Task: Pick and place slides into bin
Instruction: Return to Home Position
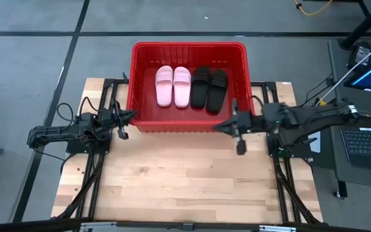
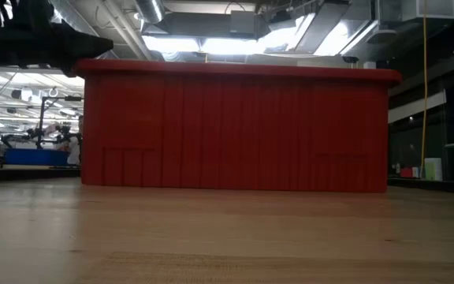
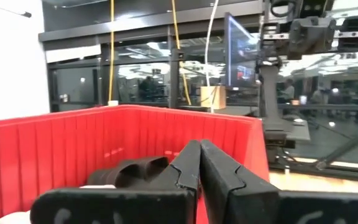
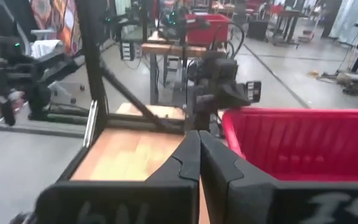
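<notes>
Slides [image 1: 181,87] all four down flat in the red bin [image 1: 189,46], two pink on the left-arm side, two black beside them. Left gripper [image 1: 133,115] pinched fully closed, holding nothing, by the bin's near left corner. Right gripper [image 1: 216,126] same deal, closed and empty, just off the near wall.

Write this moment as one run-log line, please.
red slotted plastic bin: two pale pink slides, two black slides inside | left gripper: shut, empty, bin's front-left corner | right gripper: shut, empty, bin's front wall
</notes>
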Controlling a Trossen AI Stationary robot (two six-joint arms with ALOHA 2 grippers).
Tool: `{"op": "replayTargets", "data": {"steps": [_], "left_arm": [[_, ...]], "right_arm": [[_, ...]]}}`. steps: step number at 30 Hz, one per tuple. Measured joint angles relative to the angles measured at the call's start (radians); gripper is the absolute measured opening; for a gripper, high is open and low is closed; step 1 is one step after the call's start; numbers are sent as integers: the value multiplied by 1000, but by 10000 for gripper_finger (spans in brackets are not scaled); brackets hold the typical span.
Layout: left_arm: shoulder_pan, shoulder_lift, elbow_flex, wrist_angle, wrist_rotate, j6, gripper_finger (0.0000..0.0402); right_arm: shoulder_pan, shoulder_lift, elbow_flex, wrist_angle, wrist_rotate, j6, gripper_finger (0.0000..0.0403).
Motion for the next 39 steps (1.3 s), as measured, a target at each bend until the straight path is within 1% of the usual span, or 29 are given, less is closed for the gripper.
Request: {"op": "replayTargets", "data": {"steps": [3, 6, 11, 13, 15, 19, 22, 25, 28, 35, 39], "left_arm": [[0, 0, 0, -2, -14, 0, 8], [0, 0, 0, -2, -15, 0, 6], [0, 0, 0, -2, -15, 0, 4], [0, 0, 0, -3, -15, 0, 6], [0, 0, 0, -3, -15, 0, 8], [0, 0, 0, -4, -15, 0, 7], [0, 0, 0, -4, -15, 0, 4], [0, 0, 0, -4, -15, 0, 5], [0, 0, 0, -5, -15, 0, 8], [0, 0, 0, -5, -15, 0, 4], [0, 0, 0, -5, -15, 0, 7]], "right_arm": [[23, -85, -27, -75, -14, -4, 8], [47, -197, -133, -64, -47, -24, 9], [64, -426, -380, 94, -63, -4, 9], [65, -511, -455, 162, -77, 0, 9], [65, -583, -512, 209, -78, 53, 9], [65, -704, -589, 200, -78, 232, 9], [65, -761, -631, 190, -78, 224, 9], [65, -797, -662, 197, -71, 134, 9], [65, -806, -688, 195, -36, 78, 9], [68, -823, -797, 199, -32, 5, 10], [48, -933, -875, 195, -34, -1, 10]]}}
